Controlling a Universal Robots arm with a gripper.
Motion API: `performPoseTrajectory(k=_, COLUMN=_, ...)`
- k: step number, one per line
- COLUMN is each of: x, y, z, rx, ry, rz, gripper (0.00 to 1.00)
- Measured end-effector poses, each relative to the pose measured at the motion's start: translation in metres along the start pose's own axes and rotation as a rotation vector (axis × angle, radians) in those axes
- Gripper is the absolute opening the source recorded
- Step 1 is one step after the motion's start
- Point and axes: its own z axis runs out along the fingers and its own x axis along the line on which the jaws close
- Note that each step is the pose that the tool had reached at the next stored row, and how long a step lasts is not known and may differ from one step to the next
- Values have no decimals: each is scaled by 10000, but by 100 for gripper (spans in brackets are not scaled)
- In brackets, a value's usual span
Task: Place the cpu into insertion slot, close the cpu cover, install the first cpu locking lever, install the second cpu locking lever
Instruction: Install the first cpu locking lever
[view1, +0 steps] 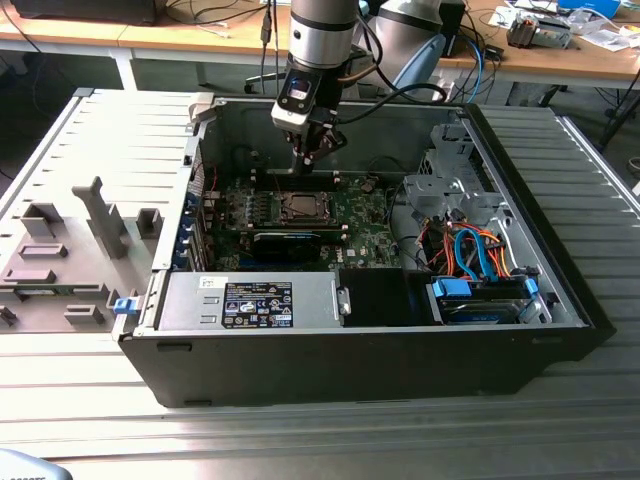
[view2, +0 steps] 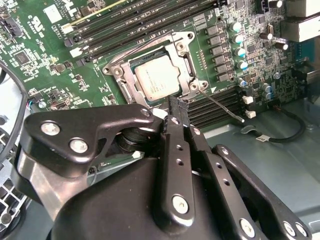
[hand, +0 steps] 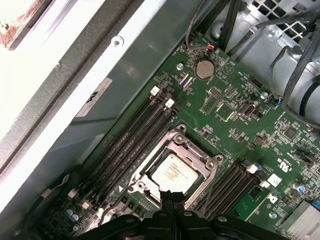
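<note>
The cpu (view2: 157, 80) lies flat in the insertion slot (view1: 300, 207) on the green board, its silver top showing through the window of the cpu cover (view2: 184, 54). The cover lies down around the chip in both wrist views; in the first wrist view the cpu (hand: 172, 172) sits inside the cpu cover (hand: 197, 152). A thin metal locking lever (view2: 225, 106) sticks out from one socket corner over the memory slots. My gripper (view1: 312, 150) hangs above the socket's far edge, fingers together with nothing between them. Its fingertips (view2: 176, 106) are close to the cover's edge.
The board lies inside an open computer case (view1: 560, 250) with tall walls all round. Long black memory slots (hand: 135, 135) flank the socket. A silver power supply (view1: 250, 300) sits at the front. Orange and blue cables (view1: 470, 250) and a drive cage fill the exterior view's right.
</note>
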Motion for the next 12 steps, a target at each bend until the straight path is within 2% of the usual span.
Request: performPoseTrajectory(k=12, x=0, y=0, z=0, rx=6, ry=-14, rz=-253, gripper=11)
